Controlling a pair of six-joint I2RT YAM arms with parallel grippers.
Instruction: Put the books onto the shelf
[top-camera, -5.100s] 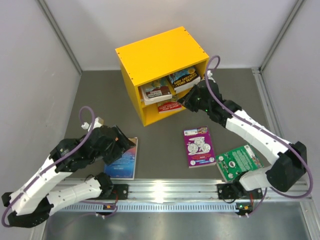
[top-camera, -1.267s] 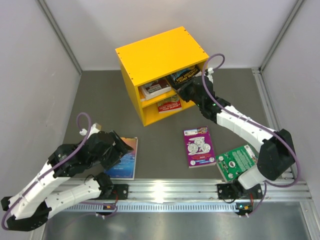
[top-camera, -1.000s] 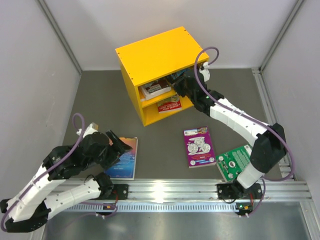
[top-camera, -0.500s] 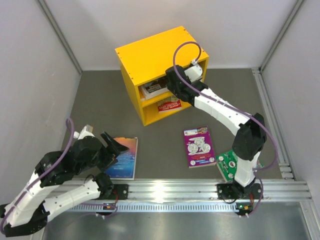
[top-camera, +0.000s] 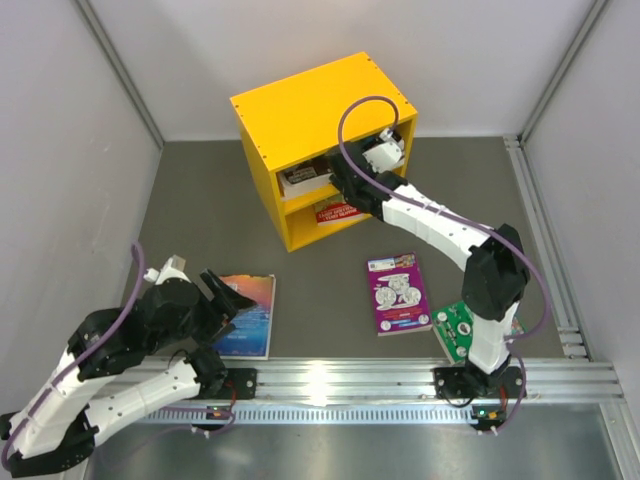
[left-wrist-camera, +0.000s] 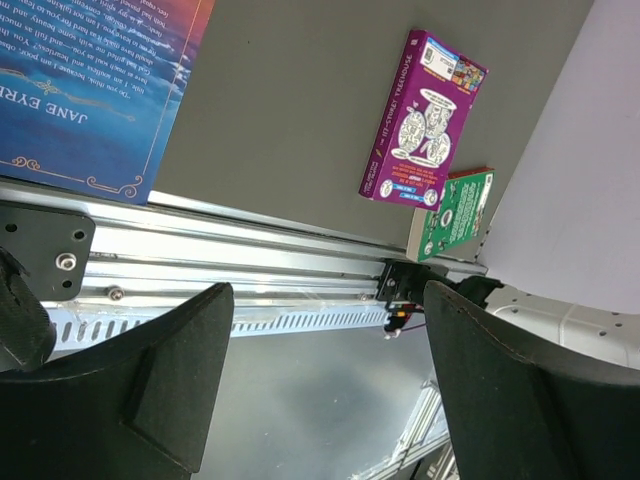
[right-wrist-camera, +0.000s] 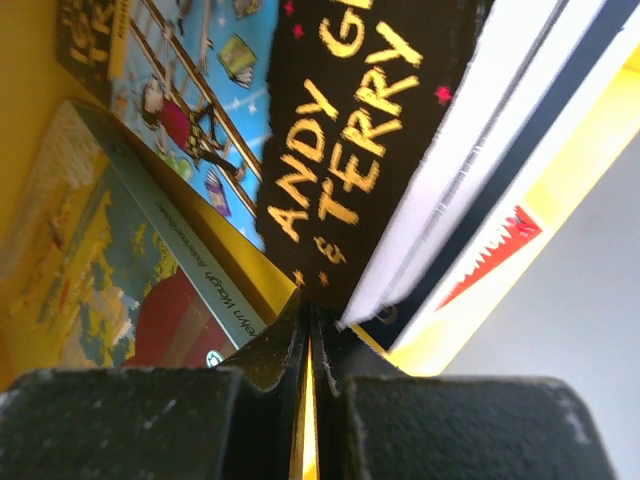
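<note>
1. Fingers of the right gripper (right-wrist-camera: 306, 310) are pressed flat together with nothing between them; we see only a thin seam where they meet.
2. Their tips sit right at the lower corner of a black book (right-wrist-camera: 370, 130) with yellow lettering. It looks like contact, but we cannot be sure.
3. Just left of the tips in the wrist view we see the blue illustration on that same black book's cover, and a yellowish book (right-wrist-camera: 100, 290) with a red patch leans closest to the fingers.
4. Around this gripper is the yellow shelf (top-camera: 320, 105). From above, the gripper (top-camera: 345, 182) is at the mouth of the upper compartment, and a red-and-white book (top-camera: 338, 211) lies in the compartment below it.
5. We find the left gripper (left-wrist-camera: 322, 300) with its jaws spread wide and empty, raised off the table (top-camera: 200, 200).
6. Just beside it a Jane Eyre book (left-wrist-camera: 90, 90) lies flat near the rail (left-wrist-camera: 250, 250).
7. Well away from it, toward the right arm's base, lie a purple book (left-wrist-camera: 425, 120) and, touching its far end, a green book (left-wrist-camera: 455, 215).
</note>
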